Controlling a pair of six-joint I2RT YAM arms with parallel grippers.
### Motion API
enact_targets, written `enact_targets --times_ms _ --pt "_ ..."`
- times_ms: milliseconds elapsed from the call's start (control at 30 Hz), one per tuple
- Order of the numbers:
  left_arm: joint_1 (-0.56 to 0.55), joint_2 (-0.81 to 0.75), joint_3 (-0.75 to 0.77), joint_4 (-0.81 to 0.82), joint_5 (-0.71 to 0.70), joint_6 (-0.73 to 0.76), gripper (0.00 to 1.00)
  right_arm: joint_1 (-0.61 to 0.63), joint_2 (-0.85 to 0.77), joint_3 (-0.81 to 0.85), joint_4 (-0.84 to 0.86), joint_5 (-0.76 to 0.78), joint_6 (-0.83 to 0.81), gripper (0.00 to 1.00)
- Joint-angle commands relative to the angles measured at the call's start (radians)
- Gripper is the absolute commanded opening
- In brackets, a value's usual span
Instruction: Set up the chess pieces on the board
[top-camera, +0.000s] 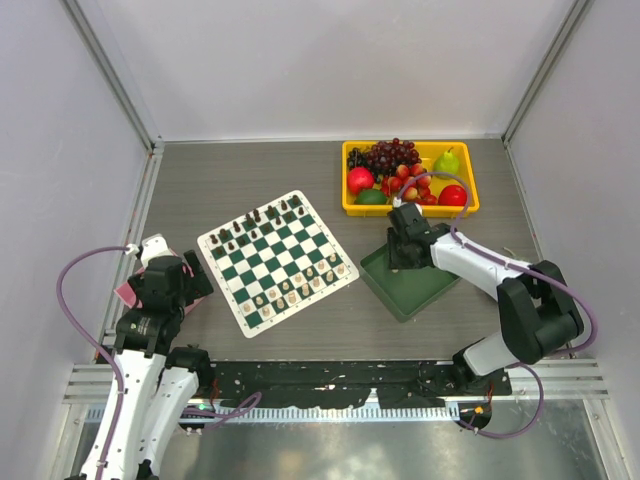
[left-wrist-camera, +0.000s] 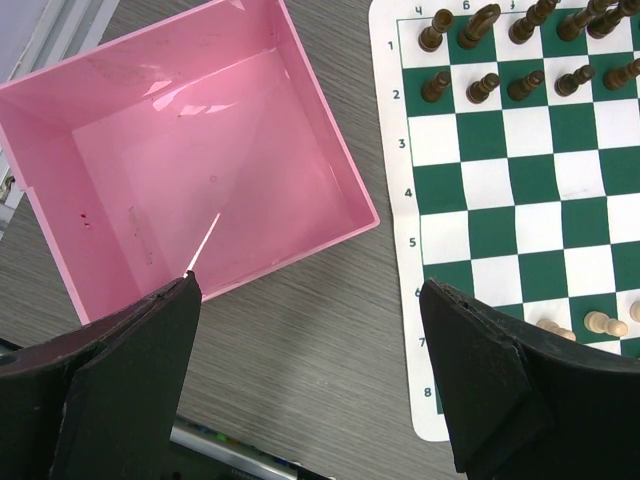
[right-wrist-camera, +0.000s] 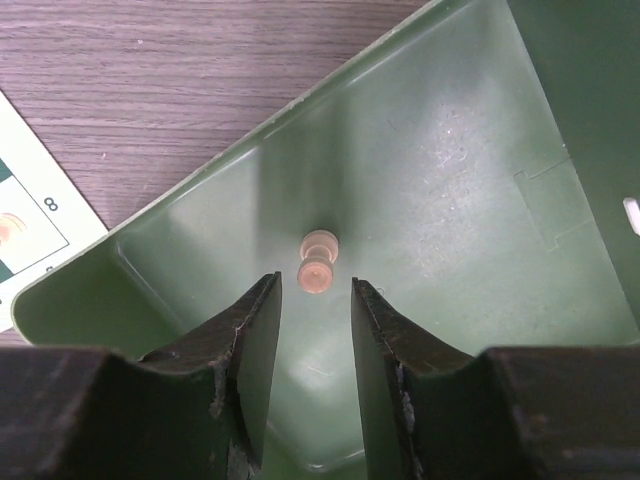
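Note:
The green and white checkered board (top-camera: 277, 260) lies left of centre; its corner shows in the right wrist view (right-wrist-camera: 30, 225). Dark pieces stand on its far rows, cream pieces (top-camera: 300, 283) on its near rows. My right gripper (right-wrist-camera: 315, 290) is open, low inside the plain dark green tray (right-wrist-camera: 450, 170), its fingertips either side of one cream chess piece (right-wrist-camera: 317, 264) standing on the tray floor. My left gripper (left-wrist-camera: 310, 300) is wide open and empty above bare table, between a pink box (left-wrist-camera: 190, 160) and the board's edge (left-wrist-camera: 405, 230).
A yellow bin (top-camera: 410, 177) of fruit, with grapes, apples and a pear, stands behind the green tray (top-camera: 408, 280). The pink box (top-camera: 135, 285) sits at the left edge under my left arm. Metal frame rails run along the sides and near edge.

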Motion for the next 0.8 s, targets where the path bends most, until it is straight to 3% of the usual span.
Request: enact_targets --times_ms 0,767 --pt "0.006 0.008 0.01 0.034 0.001 -0.001 0.99 -0.002 0.01 0.024 0.044 -0.007 -0.016 0.4" --pt "0.007 0.006 0.01 0.032 0.003 0.001 0.99 -0.001 0.059 0.058 0.055 0.022 -0.051 0.3"
